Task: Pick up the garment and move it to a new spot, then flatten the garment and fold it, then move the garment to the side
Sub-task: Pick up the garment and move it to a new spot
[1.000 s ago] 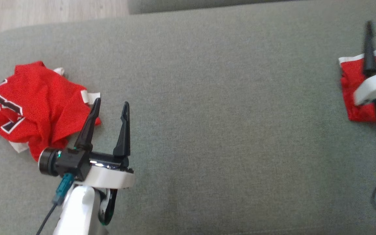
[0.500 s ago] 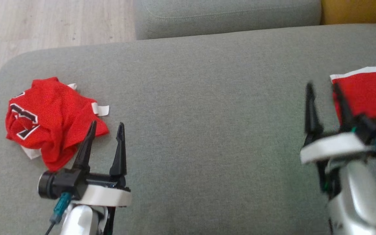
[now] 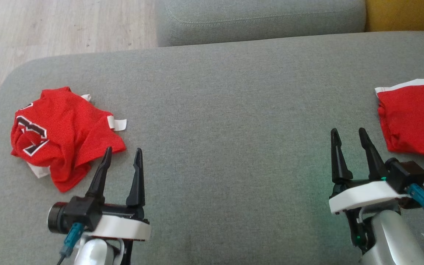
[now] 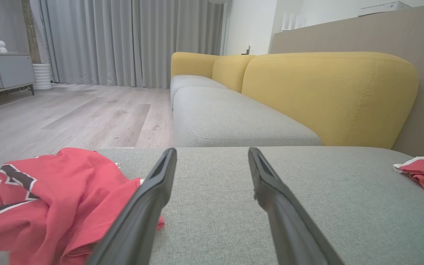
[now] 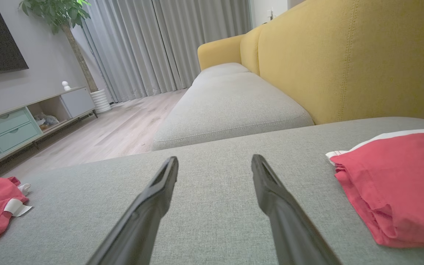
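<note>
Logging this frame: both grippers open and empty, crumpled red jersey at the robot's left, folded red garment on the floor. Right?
No: the folded red garment lies on the grey cushion at the robot's right, not on the floor, as the head view shows. The rest holds.

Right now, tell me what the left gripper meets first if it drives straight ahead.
Probably nothing: bare sofa cushion lies ahead of the left gripper; the crumpled red garment sits just left of its line.
</note>
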`<state>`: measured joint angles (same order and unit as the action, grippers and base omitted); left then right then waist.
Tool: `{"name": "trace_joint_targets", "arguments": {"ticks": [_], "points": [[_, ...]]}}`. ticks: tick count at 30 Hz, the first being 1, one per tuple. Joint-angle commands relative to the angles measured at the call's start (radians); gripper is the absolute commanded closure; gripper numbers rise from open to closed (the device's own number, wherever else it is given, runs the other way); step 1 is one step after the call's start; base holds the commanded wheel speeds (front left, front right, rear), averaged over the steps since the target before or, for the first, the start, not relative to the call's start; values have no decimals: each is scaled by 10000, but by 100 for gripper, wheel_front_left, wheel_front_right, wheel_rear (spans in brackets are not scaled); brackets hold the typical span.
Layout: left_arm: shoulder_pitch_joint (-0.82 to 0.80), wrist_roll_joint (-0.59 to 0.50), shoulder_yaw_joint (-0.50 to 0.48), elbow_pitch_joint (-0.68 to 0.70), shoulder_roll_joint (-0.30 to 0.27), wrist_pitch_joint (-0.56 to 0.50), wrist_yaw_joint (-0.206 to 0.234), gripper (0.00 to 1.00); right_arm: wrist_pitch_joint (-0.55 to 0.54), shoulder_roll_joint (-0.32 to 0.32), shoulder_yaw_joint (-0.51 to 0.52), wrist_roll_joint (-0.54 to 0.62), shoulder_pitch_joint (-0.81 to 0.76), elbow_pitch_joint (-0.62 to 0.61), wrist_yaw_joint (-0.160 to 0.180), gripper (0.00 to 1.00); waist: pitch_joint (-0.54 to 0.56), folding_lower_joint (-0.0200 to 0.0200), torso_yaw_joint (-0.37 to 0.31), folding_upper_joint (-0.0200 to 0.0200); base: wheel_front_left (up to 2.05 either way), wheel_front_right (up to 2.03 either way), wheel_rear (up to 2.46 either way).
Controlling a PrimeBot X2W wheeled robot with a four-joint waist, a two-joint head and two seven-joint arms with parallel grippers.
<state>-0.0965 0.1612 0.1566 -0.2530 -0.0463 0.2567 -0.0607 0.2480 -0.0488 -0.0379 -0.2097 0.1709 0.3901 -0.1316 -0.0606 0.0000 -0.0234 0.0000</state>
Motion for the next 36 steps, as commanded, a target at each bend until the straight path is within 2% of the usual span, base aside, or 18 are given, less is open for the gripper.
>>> {"name": "trace_joint_targets", "arguments": {"ticks": [1,7,9,13,20,25,31,36], "points": [[-305,83,-299,324,-40,51,93,0,134,-16,-264,0,260,-402,9,0,-6,0,24,0,0,0,0],[-365,209,-457,423,-40,51,256,0,136,-15,-522,57,71,-466,9,0,78,0,413,0,0,0,0],[-333,220,-569,412,-40,51,281,0,136,-15,-589,472,-48,-501,9,0,153,0,679,0,0,0,0],[-181,107,-619,344,-40,51,230,0,136,-15,-918,551,-293,-534,9,0,321,0,1329,0,0,0,0],[209,-5,-742,191,-40,51,163,0,137,-15,-1483,57,-575,-424,9,0,758,0,2516,0,0,0,0],[367,-66,-727,121,-40,51,127,0,137,-15,-1669,-188,-697,-389,9,0,937,0,3112,0,0,0,0],[483,-164,-743,127,-39,51,89,0,137,-15,-2029,-349,-735,-315,9,0,966,0,3584,0,0,0,0],[461,-232,-784,132,-39,51,52,0,137,-15,-2058,-426,-674,-361,9,0,801,0,3660,0,0,0,0]]}}
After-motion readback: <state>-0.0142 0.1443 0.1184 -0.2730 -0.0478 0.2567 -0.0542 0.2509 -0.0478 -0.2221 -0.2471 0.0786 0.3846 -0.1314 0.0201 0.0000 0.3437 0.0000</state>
